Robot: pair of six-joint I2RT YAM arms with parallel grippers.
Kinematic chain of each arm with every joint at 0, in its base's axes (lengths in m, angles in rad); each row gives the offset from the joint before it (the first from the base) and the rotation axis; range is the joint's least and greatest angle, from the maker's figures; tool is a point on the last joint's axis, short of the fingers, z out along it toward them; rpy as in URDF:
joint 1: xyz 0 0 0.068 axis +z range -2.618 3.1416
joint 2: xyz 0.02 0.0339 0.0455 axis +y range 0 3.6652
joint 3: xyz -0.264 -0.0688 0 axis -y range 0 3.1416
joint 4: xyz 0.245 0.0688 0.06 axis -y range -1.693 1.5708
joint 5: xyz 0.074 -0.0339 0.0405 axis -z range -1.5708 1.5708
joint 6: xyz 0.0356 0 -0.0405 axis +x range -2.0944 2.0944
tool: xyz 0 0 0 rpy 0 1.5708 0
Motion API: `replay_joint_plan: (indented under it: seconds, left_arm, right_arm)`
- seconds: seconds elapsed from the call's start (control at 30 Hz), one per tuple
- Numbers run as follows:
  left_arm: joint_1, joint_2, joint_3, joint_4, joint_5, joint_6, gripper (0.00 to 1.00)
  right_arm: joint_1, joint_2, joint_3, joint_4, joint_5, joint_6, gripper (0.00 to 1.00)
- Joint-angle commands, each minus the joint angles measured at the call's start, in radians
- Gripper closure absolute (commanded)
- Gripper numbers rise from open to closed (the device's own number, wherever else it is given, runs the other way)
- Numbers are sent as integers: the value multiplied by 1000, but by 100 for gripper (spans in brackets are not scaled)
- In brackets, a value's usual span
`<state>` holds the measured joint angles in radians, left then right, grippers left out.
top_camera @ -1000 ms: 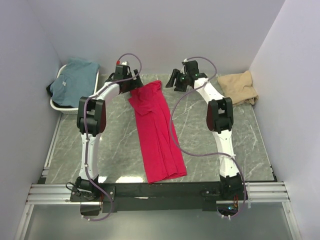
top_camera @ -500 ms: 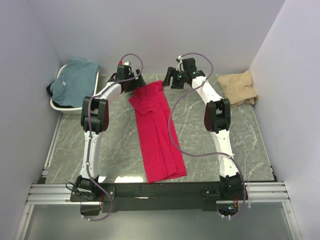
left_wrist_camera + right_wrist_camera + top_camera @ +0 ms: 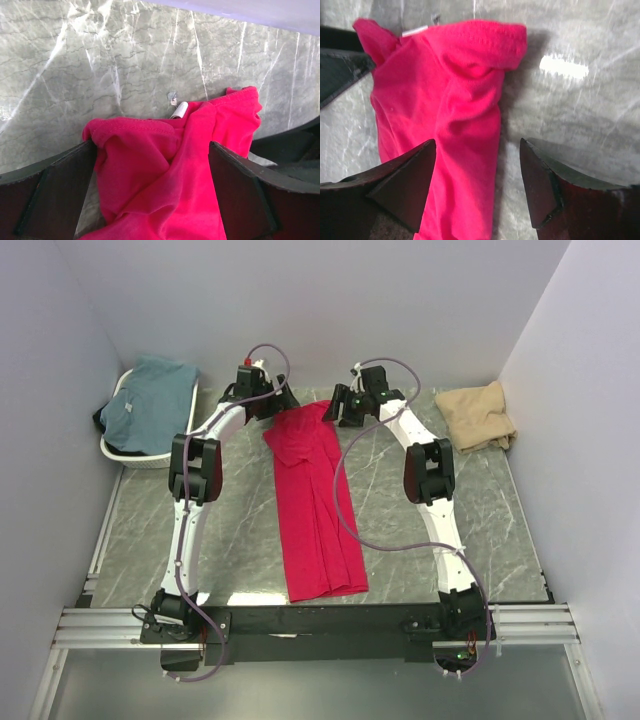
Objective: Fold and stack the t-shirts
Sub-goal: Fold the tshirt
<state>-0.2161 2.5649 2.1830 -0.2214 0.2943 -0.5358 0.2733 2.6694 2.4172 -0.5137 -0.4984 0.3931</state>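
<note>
White oval basket (image 3: 118,453) at far left holds the teal t-shirt (image 3: 150,400); only from above do we see it and the tan t-shirt (image 3: 478,415) at far right. The red t-shirt (image 3: 315,500) lies in a long strip down the marble table (image 3: 230,510). Its far end sits between the spread, released jaws of the left gripper (image 3: 152,155) and right gripper (image 3: 477,150). The wrist views alone show us its white label (image 3: 179,109).

No legible text, brand or number was found. The white tag (image 3: 179,109) on the red t-shirt (image 3: 165,170), just ahead of the left gripper (image 3: 151,150), showed no readable print.
</note>
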Motion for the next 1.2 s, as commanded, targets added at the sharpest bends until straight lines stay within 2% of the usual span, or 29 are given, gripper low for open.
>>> replay_joint_plan:
  seconds: [0.0,0.23,0.43,0.47,0.6,0.73,1.07,1.1,1.13,1.17]
  left_arm:
    - [-9,49,21,-41,46,0,1]
    - [-12,58,18,-38,72,0,1]
    - [-25,81,55,-62,83,2,6]
    - [-25,78,44,-62,77,3,7]
    - [-20,71,35,-81,43,20,17]
    - [-6,66,24,-82,17,22,33]
    - [37,52,6,-76,-9,36,36]
    - [40,51,4,-73,-11,39,40]
    - [40,51,3,-70,-12,40,49]
    - [41,49,1,-67,-9,43,51]
  right_arm:
    - [6,43,57,55,-11,47,28]
    - [10,64,69,66,-31,87,40]
    - [4,70,65,78,-37,115,61]
    - [-5,61,42,87,-34,127,72]
    - [-31,27,-26,132,-5,150,82]
    - [-49,6,-47,138,37,138,84]
    - [-98,-32,-105,158,49,147,89]
    - [-100,-35,-107,156,60,150,89]
    - [-105,-42,-110,161,61,150,90]
    - [-106,-45,-124,167,58,151,90]
